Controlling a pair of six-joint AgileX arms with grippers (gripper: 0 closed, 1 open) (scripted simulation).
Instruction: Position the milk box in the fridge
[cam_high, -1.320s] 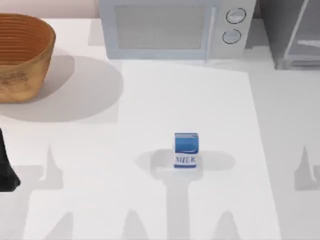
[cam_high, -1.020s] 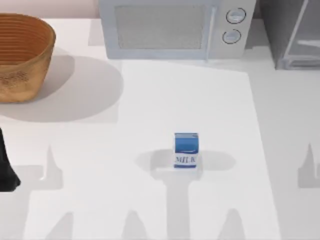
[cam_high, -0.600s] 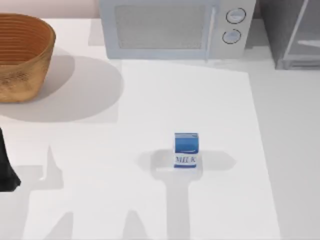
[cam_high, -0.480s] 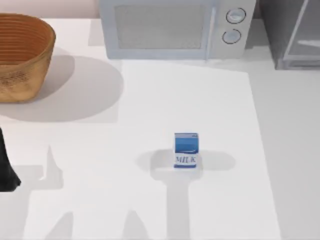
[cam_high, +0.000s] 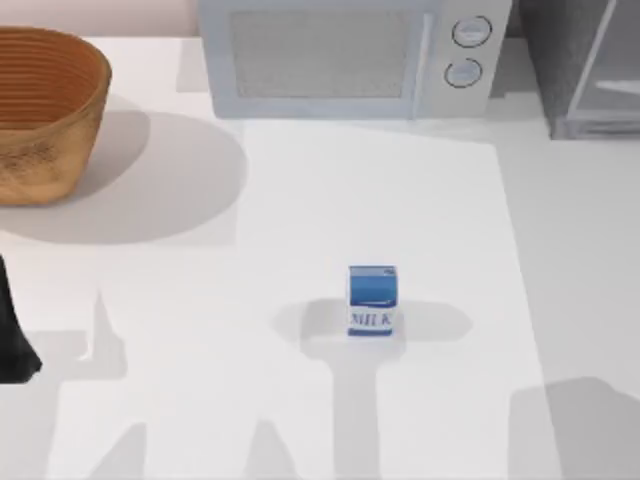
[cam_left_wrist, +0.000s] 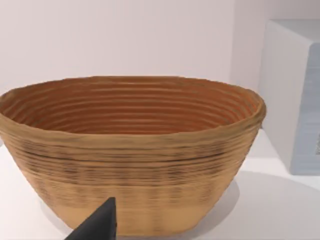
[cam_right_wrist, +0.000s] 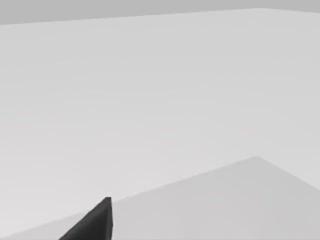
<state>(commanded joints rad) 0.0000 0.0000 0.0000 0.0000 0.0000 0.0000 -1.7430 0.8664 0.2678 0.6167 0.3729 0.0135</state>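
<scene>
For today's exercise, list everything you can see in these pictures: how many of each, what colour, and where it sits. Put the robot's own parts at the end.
milk box: one, blue top and white base with blue lettering, upright near the middle of the table.
microwave: one, silver with two round knobs, at the table's far edge.
basket: one, woven tan-brown, far left of the table; close up in the left wrist view.
fridge: one, dark grey with a pale-framed see-through door, far right corner, partly in view.
table: one, white.
left arm: one, black, at the top view's left edge.
fingertips: one dark tip in the left wrist view, one in the right wrist view.
</scene>
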